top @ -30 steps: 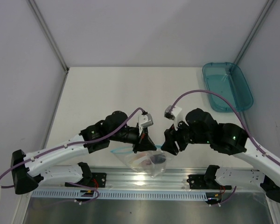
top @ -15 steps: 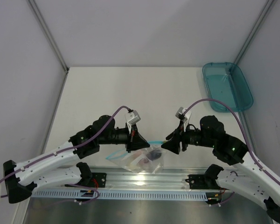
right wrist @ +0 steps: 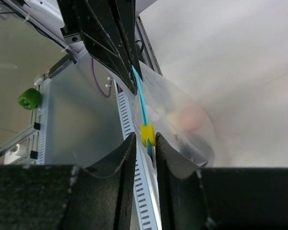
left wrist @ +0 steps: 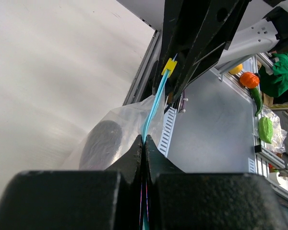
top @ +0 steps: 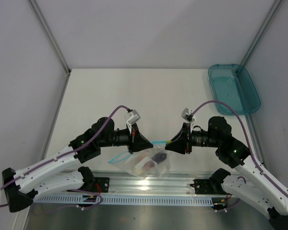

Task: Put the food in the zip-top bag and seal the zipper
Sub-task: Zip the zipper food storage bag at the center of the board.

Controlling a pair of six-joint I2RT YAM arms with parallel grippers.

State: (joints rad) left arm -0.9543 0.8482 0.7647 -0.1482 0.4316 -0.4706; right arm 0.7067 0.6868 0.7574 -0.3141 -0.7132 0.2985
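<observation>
At the near edge of the table [top: 134,96], the left gripper [left wrist: 143,142] is clamped on the zipper [left wrist: 154,103], steadying the zip-top bag [top: 145,168], food [top: 159,157] inside, while the right gripper [right wrist: 146,140] straddles the yellow slider [right wrist: 147,134] (fingers [right wrist: 117,167] narrowly apart, grip unclear), probably to draw it shut.

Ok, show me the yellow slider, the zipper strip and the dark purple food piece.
yellow slider [right wrist: 147,134], right wrist view, its front face.
zipper strip [left wrist: 153,108], left wrist view, middle of its length.
dark purple food piece [left wrist: 101,143], left wrist view, its rounded middle.
</observation>
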